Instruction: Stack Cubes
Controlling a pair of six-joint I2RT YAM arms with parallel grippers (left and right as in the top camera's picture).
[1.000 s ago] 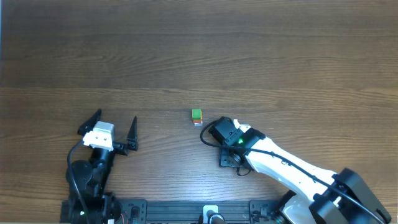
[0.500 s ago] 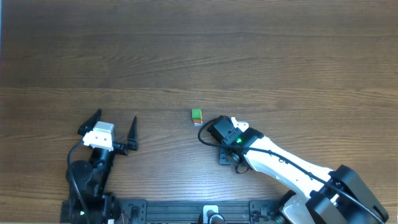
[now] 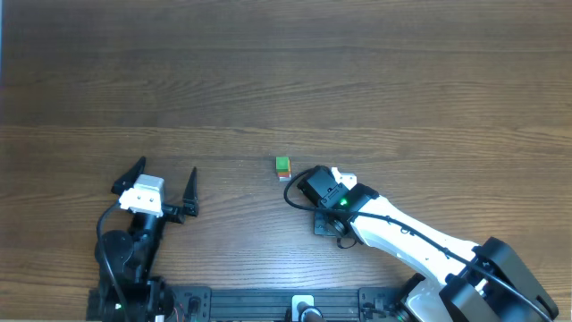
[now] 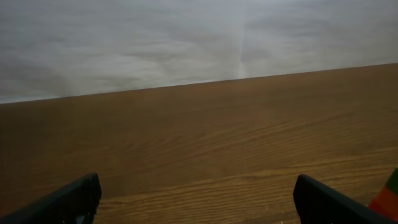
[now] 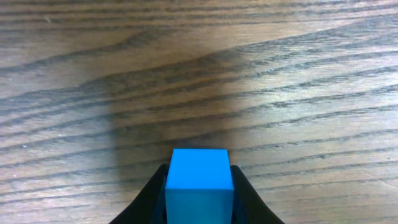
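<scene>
A small stack stands near the table's middle: a green cube point(image 3: 283, 164) on top of a red one point(image 3: 283, 175). Just right of it is my right gripper point(image 3: 300, 196), pointing down at the wood. In the right wrist view its fingers are shut on a blue cube point(image 5: 199, 184), still standing on the table. My left gripper point(image 3: 164, 183) rests at the lower left with its fingers point(image 4: 68, 202) wide apart and nothing between them. A sliver of the red and green stack point(image 4: 388, 198) shows at the edge of the left wrist view.
The brown wooden table point(image 3: 286, 80) stretches wide on every side of the stack. A black rail point(image 3: 295, 302) with the arm bases runs along the near edge. A pale wall point(image 4: 186, 37) rises beyond the table's far edge.
My right gripper has shifted slightly left, closer to the stack, with the blue cube held. The left arm has not moved.
</scene>
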